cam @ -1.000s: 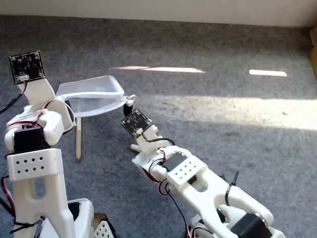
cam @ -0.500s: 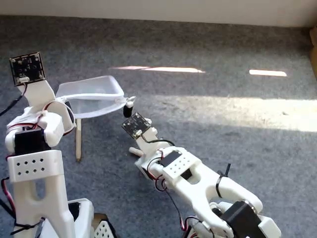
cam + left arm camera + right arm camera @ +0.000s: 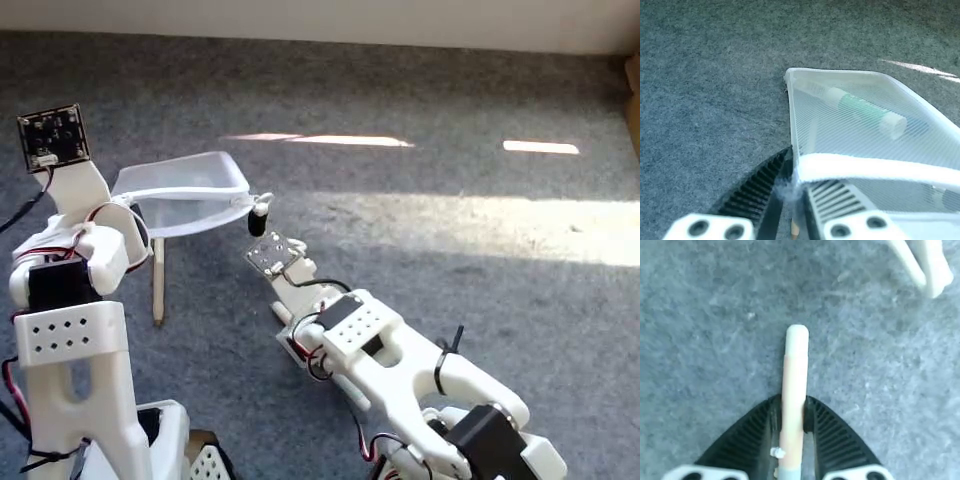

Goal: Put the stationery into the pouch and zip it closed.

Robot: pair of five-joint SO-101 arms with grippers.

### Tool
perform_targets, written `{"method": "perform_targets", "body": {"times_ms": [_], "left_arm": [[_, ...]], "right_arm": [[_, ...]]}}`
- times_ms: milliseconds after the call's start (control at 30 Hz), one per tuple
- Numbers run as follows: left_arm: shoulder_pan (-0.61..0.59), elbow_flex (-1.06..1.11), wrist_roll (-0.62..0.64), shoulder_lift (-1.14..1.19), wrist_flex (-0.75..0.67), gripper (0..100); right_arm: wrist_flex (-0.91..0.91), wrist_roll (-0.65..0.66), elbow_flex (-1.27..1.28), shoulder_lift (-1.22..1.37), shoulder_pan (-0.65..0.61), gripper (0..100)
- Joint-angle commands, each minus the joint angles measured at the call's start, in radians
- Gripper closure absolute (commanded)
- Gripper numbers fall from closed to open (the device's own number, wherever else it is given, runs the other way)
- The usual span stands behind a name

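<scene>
- High view: the left end effector (image 3: pixel 128 206) is clamped on one end of the pouch (image 3: pixel 185 192), which appears to be held raised above the table (image 3: pixel 480 300). The pouch's zip rim runs from that grip toward the right arm.
- The right end effector (image 3: pixel 258 224) grips a pen (image 3: pixel 262 207). The pen's tip is still well short of the pouch's far, zip-end corner and not yet inside. A pencil (image 3: pixel 157 280) lies on the table near the pouch's held end.
- To do this step well, I judge that the pen should line up with the long opening rather than the corner. It should go in end-first and be let go only once most of its length is past the rim, while the left arm holds the pouch steady so the mouth stays open.
- Left wrist view: the left end effector (image 3: pixel 791 172) is pinched narrow on the white rim of the pouch (image 3: pixel 840 145). A green-and-white marker (image 3: pixel 855 107) already lies inside the pouch, against the mesh wall away from the grip.
- Right wrist view: the right end effector (image 3: pixel 790 407) is closed on the pen (image 3: pixel 795 365). The pen points straight out between the jaws, with its white cap ahead of them over the table.
- A white strip (image 3: pixel 920 262), probably the pouch's zip end, lies beyond the pen's tip and off its line. A lift and swing toward the pouch seems needed.
</scene>
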Motion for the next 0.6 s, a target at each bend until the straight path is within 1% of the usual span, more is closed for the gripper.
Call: {"method": "perform_targets", "body": {"times_ms": [0, 67, 233, 433, 567], "left_arm": [[0.010, 0.001, -0.009, 0.005, -0.018, 99], [0.010, 0.001, -0.009, 0.005, -0.018, 99], [0.010, 0.001, -0.009, 0.005, -0.018, 99], [0.010, -0.001, -0.009, 0.005, -0.017, 99], [0.010, -0.001, -0.009, 0.005, -0.017, 99]], "right_arm": [[0.136, 0.009, -0.084, -0.001, 0.007, 99.4], [0.191, 0.021, -0.111, -0.001, 0.007, 99.4], [0.239, 0.149, -0.116, 0.004, 0.007, 99.4], [0.277, 0.209, -0.116, 0.010, 0.007, 99.4], [0.282, 0.222, -0.116, 0.010, 0.007, 99.4]]}}
